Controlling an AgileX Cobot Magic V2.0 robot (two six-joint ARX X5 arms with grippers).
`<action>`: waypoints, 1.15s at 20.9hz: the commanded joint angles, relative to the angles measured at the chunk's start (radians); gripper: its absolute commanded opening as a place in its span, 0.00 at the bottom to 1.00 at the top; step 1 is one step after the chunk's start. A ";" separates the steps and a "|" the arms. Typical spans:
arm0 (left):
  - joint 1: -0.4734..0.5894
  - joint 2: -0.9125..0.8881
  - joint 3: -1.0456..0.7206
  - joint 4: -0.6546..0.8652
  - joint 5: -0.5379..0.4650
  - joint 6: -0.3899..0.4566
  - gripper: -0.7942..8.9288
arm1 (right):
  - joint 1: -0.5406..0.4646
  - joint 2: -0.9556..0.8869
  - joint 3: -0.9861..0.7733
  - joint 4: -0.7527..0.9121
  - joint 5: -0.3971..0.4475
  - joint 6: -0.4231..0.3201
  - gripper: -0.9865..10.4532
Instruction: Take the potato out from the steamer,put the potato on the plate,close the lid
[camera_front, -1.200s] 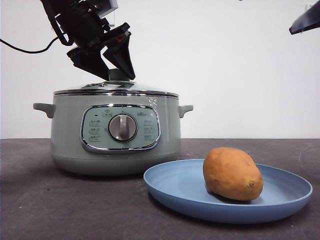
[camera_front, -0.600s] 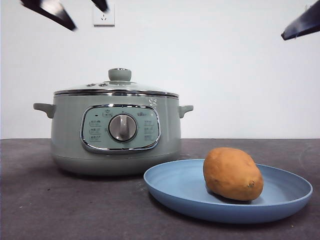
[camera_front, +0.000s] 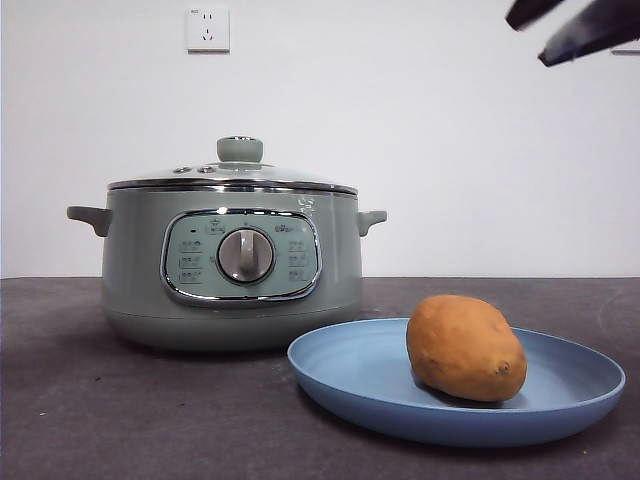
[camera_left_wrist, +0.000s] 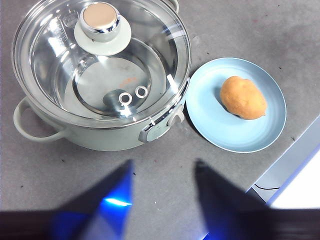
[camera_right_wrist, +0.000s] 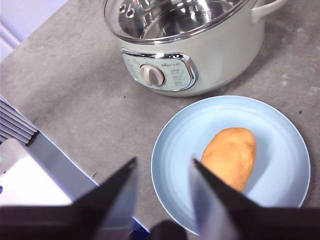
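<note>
One steamer (camera_front: 232, 265), one lid (camera_front: 232, 177), one plate (camera_front: 455, 385) and one potato (camera_front: 465, 347) make up the front view: the lid sits flat on the pot's chrome rim, the potato lies inside the plate just beside the pot, and only a dark gripper tip (camera_front: 575, 28) shows at the top corner, which arm I cannot tell from here. From the left wrist view, the left gripper (camera_left_wrist: 162, 187) hangs high above the table with its jaws spread and nothing between them, looking down on the covered steamer (camera_left_wrist: 100, 130) and the potato (camera_left_wrist: 243, 97) on the plate (camera_left_wrist: 210, 125). From the right wrist view, the right gripper (camera_right_wrist: 162, 177) also hangs parted and empty, above the plate (camera_right_wrist: 172, 150) and potato (camera_right_wrist: 229, 156). All three steps look done, so the next move seems only to call for parking both arms clear.
</note>
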 joint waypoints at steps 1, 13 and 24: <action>-0.003 -0.001 0.003 -0.001 0.002 -0.002 0.08 | 0.000 -0.001 0.005 0.000 0.002 0.005 0.09; -0.003 -0.001 0.003 -0.002 -0.002 -0.002 0.08 | 0.000 -0.001 0.005 0.000 0.005 0.005 0.09; 0.208 -0.242 -0.188 0.611 0.023 0.072 0.08 | 0.000 -0.001 0.005 -0.002 0.005 0.005 0.09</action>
